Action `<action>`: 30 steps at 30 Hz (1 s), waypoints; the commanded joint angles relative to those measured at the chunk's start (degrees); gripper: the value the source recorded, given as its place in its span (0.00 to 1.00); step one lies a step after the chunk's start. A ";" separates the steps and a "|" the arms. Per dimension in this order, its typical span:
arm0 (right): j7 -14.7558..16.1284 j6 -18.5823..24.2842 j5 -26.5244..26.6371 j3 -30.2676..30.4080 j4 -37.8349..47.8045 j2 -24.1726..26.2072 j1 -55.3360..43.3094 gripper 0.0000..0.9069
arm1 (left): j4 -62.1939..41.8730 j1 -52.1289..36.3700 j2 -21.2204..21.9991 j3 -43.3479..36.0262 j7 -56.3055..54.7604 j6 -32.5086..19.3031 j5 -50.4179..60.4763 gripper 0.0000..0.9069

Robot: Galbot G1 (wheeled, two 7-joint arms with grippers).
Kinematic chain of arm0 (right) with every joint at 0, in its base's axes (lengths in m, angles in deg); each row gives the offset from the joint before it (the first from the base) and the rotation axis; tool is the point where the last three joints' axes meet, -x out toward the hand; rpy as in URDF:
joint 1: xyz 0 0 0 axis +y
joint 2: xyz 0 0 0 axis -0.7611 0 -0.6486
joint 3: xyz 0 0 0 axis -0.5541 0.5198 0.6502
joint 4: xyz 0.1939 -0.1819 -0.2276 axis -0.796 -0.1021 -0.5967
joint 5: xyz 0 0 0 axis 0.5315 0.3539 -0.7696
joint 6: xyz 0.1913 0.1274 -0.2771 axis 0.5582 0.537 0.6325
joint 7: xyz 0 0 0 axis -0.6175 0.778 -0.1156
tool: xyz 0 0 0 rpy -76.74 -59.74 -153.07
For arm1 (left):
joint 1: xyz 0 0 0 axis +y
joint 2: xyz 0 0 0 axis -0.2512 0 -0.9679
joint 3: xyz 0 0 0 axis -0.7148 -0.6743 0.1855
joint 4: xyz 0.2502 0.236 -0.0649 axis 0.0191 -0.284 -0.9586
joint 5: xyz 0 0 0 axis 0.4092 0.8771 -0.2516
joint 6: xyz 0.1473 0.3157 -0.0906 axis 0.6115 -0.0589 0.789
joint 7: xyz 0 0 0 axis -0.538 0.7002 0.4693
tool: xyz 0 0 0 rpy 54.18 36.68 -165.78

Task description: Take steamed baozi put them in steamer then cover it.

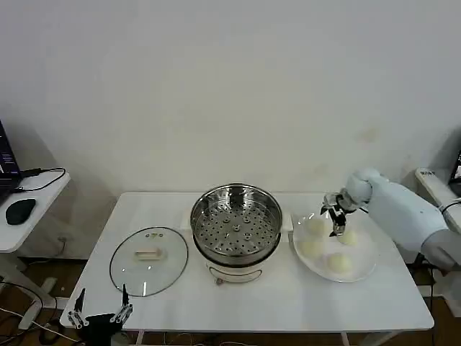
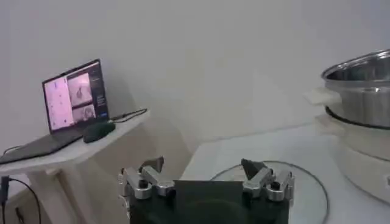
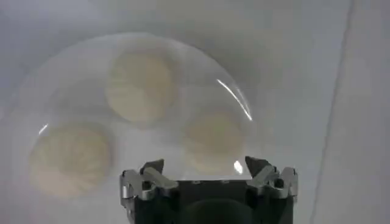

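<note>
The right claw (image 1: 336, 216), fingers apart, hangs over the plate (image 1: 366, 268) to pick a bun (image 1: 349, 236). The left claw (image 1: 101, 311), also apart, waits near the lid (image 1: 148, 260), off the empty steamer (image 1: 236, 223).

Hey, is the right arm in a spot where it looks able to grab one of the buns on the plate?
Probably yes. The right gripper hangs open directly above the plate, over the baozi, with nothing between fingers and buns.

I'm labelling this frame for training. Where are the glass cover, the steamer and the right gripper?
cover (image 1: 149, 254): head view, on its cream bar handle at the centre.
steamer (image 1: 236, 229): head view, on the perforated tray inside the steel pot.
right gripper (image 1: 336, 217): head view, between its fingertips above the plate of buns.
</note>
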 commanded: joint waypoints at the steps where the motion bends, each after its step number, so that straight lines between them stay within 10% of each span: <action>1: -0.18 0.17 -1.30 -0.64 4.02 -2.96 0.55 1.00 | 0.04 0.13 -0.01 0.10 0.04 -0.06 -0.19 1.00; 30: -1.12 0.95 -4.03 -2.87 9.09 -6.46 1.85 0.61 | 0.84 0.73 0.32 0.08 -0.03 -0.41 -0.33 1.00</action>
